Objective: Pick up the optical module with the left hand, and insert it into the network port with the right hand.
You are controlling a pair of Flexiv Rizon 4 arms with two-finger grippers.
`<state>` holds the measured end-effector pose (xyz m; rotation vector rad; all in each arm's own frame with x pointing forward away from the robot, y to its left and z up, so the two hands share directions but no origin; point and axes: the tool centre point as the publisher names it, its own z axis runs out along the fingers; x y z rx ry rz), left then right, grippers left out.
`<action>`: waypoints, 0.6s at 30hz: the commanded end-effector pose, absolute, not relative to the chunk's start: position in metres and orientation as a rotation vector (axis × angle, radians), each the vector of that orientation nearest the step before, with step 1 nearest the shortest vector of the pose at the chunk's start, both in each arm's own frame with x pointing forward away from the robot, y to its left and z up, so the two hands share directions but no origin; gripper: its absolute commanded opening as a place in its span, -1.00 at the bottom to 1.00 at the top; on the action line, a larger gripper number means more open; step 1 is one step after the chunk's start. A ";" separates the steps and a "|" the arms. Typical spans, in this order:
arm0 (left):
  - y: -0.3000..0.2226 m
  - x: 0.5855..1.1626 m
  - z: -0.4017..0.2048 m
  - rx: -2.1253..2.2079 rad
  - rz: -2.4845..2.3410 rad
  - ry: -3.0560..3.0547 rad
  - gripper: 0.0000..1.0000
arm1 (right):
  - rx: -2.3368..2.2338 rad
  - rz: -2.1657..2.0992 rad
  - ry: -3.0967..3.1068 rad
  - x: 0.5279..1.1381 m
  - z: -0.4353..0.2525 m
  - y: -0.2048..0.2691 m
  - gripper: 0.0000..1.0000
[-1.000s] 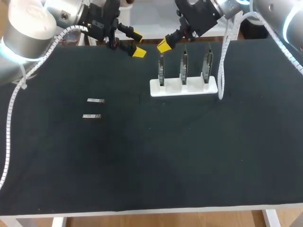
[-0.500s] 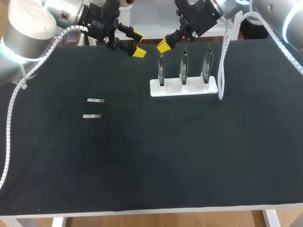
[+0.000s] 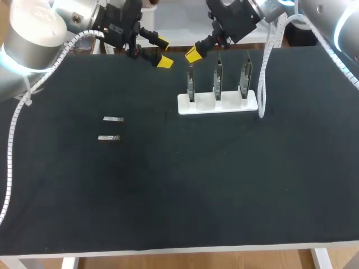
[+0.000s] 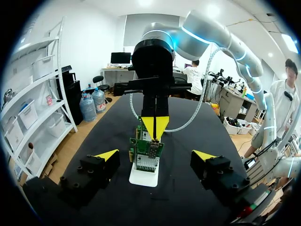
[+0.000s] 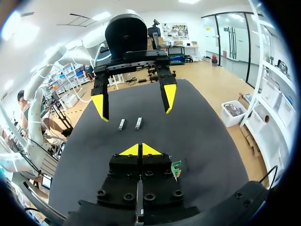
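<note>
Two small silver optical modules [image 3: 113,119] [image 3: 109,138] lie flat on the black table's left half; the right wrist view shows them [image 5: 122,124] [image 5: 138,123] side by side beyond both grippers. A white stand [image 3: 217,104] holds three upright network port boards [image 3: 217,80]. My left gripper [image 3: 163,52] hangs open at the far edge, left of the stand and empty; its own view frames the boards [image 4: 146,155] between its fingers [image 4: 107,154]. My right gripper [image 3: 193,54] is shut on nothing just above the leftmost board, its joined tips [image 4: 155,126] facing the left gripper [image 5: 135,101].
The black table [image 3: 224,185] stretches bare from the stand toward its front edge. A white cable [image 3: 261,84] from my right arm hangs down beside the stand's right end. The stand's white base [image 4: 143,178] lies ahead of the left gripper.
</note>
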<state>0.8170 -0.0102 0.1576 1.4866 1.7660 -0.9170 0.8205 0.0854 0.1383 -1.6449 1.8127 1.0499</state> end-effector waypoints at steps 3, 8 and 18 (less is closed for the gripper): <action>-0.011 0.818 0.158 1.490 -0.917 1.768 1.00 | -1.847 1.455 1.698 0.825 0.108 0.076 -1.00; -0.011 0.818 0.158 1.490 -0.917 1.768 1.00 | -1.842 1.447 1.696 0.827 0.111 0.076 -1.00; -0.011 0.818 0.158 1.490 -0.917 1.768 1.00 | -1.802 1.447 1.669 0.831 0.127 0.074 -1.00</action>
